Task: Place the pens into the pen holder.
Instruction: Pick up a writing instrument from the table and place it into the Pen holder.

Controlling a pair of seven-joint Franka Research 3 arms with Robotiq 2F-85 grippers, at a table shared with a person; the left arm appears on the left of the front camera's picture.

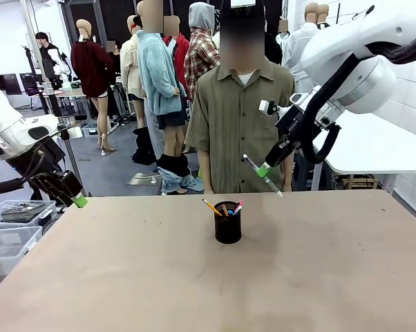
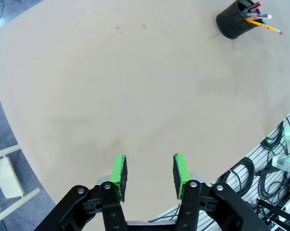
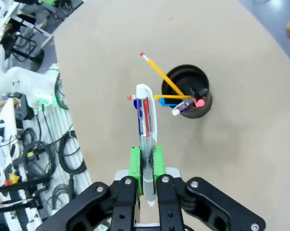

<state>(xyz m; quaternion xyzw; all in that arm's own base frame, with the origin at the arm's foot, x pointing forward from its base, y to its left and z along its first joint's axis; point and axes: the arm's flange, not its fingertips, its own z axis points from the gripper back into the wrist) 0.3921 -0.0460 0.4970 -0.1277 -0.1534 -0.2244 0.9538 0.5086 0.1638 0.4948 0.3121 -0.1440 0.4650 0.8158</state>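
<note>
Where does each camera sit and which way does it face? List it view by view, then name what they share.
Front: fixed between the arms, facing across the table to the person; right end effector holds a pen.
Left wrist: on the left arm, looking down past the open left end effector at the table.
Right wrist: on the right arm, looking down along its pen.
Shared: all three show the pen holder.
</note>
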